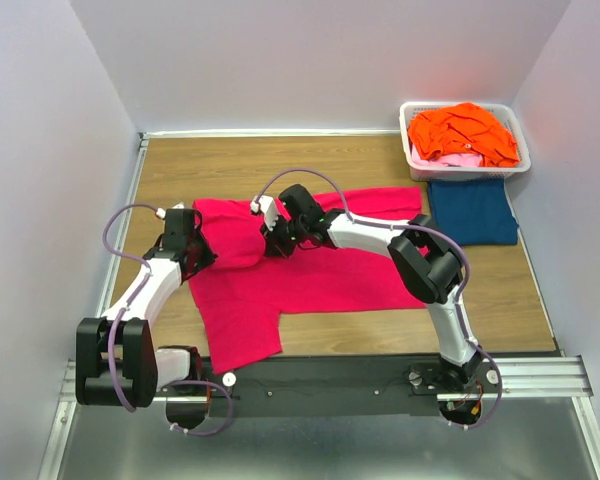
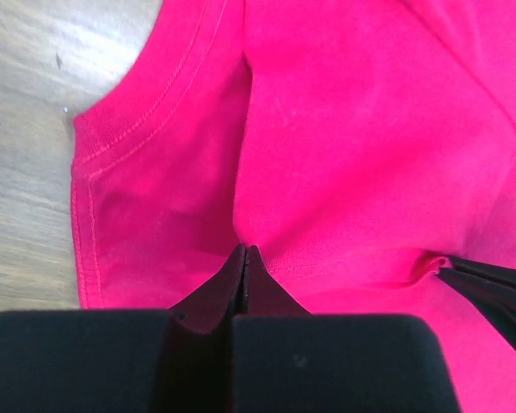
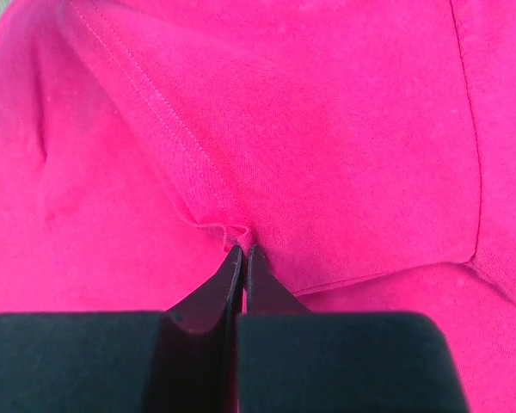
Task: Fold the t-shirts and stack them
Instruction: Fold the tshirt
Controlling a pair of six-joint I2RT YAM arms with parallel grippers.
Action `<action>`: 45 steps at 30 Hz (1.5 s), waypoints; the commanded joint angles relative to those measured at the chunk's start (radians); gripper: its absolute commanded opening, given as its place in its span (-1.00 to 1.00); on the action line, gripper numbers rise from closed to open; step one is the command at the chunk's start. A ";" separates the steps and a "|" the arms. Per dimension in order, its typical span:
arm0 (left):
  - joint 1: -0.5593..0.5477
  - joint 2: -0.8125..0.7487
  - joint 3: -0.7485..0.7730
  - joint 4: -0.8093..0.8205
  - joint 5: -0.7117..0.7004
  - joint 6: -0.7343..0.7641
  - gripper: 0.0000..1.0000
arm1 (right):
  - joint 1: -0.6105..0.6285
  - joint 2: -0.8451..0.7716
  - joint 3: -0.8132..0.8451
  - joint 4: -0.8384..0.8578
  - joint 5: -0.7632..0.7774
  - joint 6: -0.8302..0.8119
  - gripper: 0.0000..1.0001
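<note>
Together, the left hand (image 2: 243, 251) and right hand (image 3: 243, 249) each pinch the magenta t-shirt (image 1: 310, 280) lying on the wooden surface (image 1: 180, 170).

The table (image 1: 330, 165) is viewed downward from above and behind the arm bases (image 1: 450, 380) by the top external camera, while the magenta t-shirt (image 1: 310, 275) lying on it is framed at very close range by both wrist cameras and is shared by all three views.

top: pale pink shirt (image 1: 458, 159) mostly buried under orange shirt (image 1: 465, 132) | magenta shirt (image 1: 280, 290) upper middle hidden under right arm (image 1: 365, 232) | left wrist: dark shape (image 2: 499, 297) cut off at right edge, unidentifiable
</note>
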 commanded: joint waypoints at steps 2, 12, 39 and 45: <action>-0.024 0.010 -0.033 0.027 -0.019 -0.035 -1.00 | 0.003 0.023 -0.004 -0.054 0.013 -0.039 -0.88; -0.052 -0.013 -0.062 0.034 -0.084 -0.075 -1.00 | -0.010 0.012 -0.007 -0.096 0.010 -0.059 -0.88; 0.028 0.364 0.318 0.301 -0.289 0.000 0.04 | -0.328 -0.178 -0.065 -0.111 0.243 0.132 0.38; 0.031 0.594 0.461 0.288 -0.257 0.025 -0.06 | -0.443 -0.169 -0.070 -0.094 0.291 0.163 0.38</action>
